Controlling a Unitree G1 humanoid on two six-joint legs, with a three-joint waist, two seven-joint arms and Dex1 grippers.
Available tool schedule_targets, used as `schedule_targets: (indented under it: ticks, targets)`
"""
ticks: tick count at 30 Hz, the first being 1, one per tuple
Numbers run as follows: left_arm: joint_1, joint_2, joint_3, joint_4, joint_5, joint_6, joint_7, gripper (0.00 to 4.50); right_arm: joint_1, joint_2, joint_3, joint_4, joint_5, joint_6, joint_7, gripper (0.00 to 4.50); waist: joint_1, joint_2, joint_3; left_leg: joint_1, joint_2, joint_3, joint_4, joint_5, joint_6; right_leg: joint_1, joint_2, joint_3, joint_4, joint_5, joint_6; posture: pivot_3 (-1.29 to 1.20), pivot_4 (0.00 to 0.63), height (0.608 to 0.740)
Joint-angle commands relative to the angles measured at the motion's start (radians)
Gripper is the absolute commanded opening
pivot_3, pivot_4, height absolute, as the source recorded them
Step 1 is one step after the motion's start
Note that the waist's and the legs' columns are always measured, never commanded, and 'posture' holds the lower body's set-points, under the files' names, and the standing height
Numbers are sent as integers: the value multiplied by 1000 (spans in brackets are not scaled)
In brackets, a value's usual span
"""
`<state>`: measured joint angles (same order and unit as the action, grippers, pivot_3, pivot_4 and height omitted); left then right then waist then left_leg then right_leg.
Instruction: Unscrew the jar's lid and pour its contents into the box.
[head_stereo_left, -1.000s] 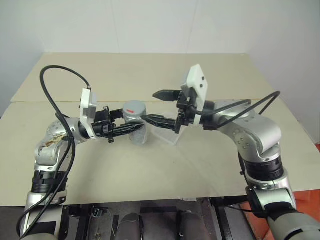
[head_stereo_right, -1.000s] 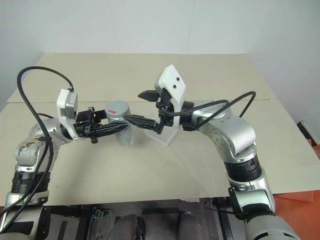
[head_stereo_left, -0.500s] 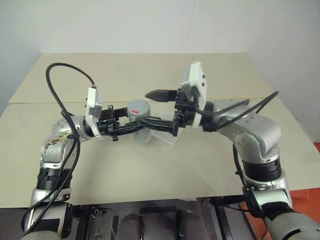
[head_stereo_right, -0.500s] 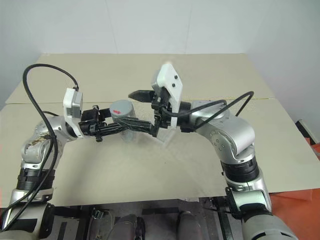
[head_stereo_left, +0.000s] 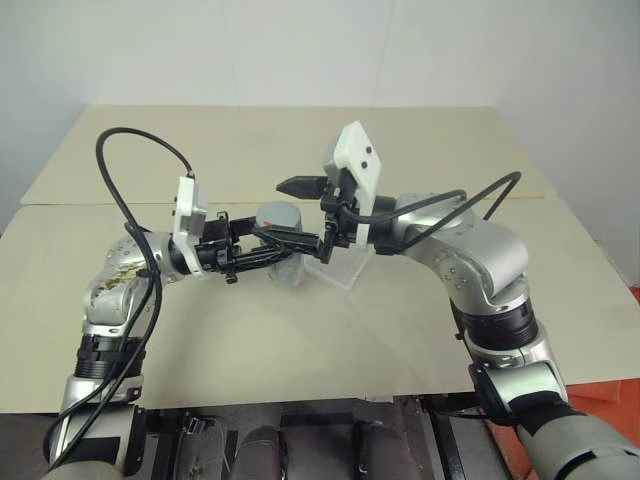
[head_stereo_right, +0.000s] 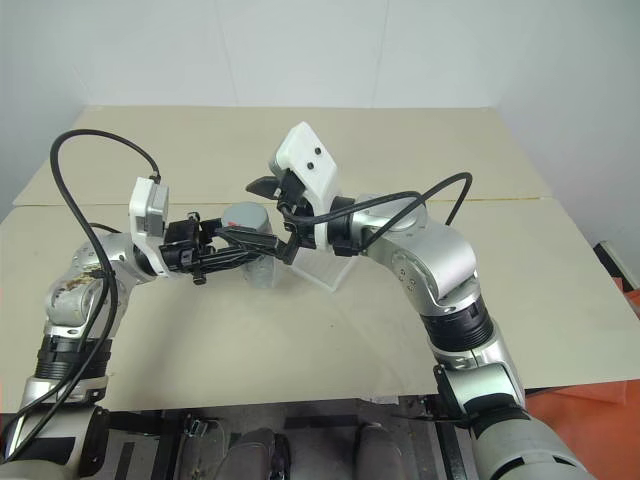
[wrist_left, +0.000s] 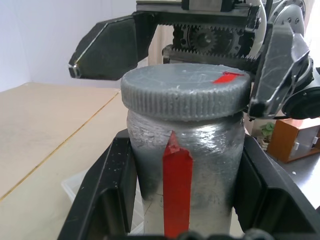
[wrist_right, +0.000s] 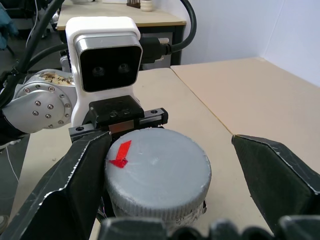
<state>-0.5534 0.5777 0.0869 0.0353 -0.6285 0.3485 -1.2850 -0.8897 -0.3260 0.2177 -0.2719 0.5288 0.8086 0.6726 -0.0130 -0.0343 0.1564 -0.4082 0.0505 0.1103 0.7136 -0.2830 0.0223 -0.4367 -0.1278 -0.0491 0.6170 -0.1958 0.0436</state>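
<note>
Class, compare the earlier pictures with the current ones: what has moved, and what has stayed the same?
The right gripper has moved left, and its open fingers now flank the lid without gripping it. The left gripper stayed shut on the jar, held above the table. The lid is still on.

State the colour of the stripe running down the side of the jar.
Red, on the silvery-grey jar; the left wrist view shows it best.
</note>
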Motion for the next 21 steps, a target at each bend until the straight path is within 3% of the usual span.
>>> schedule_targets:
  ticks: [1, 5, 21]
  targets:
    - [-19, 7, 11, -20, -9, -7, -5, 2542, -22, 3, -26, -22, 2, -13, 4, 4478, 0, 0, 0, 0, 0, 0, 0, 0, 0, 0, 0, 0, 0, 0, 0, 0, 150, 740]
    - [-20, 6, 11, -17, -10, -10, -10, 2082, -22, 3, -31, -25, 7, -10, 6, 4500, 0, 0, 0, 0, 0, 0, 0, 0, 0, 0, 0, 0, 0, 0, 0, 0, 150, 740]
    - [-13, 9, 15, -36, -14, -7, -6, 2080, -30, 6, -37, -12, 12, -9, 7, 4500, 0, 0, 0, 0, 0, 0, 0, 0, 0, 0, 0, 0, 0, 0, 0, 0, 150, 740]
